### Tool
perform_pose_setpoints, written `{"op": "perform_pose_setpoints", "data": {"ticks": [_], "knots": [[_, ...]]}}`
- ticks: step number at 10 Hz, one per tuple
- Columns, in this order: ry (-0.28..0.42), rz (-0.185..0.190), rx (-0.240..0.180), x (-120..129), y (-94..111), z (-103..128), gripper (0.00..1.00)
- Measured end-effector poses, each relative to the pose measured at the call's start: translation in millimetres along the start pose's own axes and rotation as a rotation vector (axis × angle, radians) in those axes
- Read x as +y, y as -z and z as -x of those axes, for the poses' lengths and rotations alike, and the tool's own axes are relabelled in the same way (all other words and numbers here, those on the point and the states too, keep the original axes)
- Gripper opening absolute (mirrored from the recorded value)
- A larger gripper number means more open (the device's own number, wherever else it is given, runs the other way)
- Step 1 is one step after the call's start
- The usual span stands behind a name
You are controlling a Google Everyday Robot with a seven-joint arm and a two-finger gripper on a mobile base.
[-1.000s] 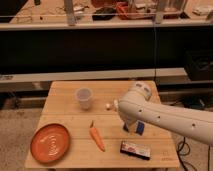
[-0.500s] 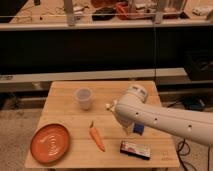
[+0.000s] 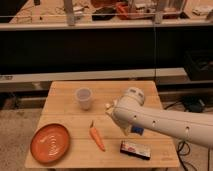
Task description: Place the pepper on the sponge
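- A bulky white robot arm (image 3: 160, 120) blocked the light wooden table (image 3: 62, 95) right of the translucent plastic cup (image 3: 83, 97); its gripper (image 3: 134, 131) hung front-right of the cup.
- Bare wood lay open left of the cup.
- A round orange plate (image 3: 50, 143) sat front-left.

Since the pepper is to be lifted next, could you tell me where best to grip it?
Take the pepper across its thicker half from above: it lies flat on the table, long and tapering, so the jaws close across its width. The gripper is right of the pepper.

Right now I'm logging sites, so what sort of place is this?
Probably a robot lab or workshop: cluttered shelves behind, a wooden table, and a white arm whose tool hangs low over the table's right side.
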Motion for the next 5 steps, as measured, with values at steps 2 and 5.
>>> {"op": "perform_pose_setpoints", "data": {"ticks": [2, 5], "knots": [[0.049, -0.007, -0.008, -3, -6, 7, 0.80], [0.133, -0.019, -0.024, -11, -15, 20, 0.80]]}}
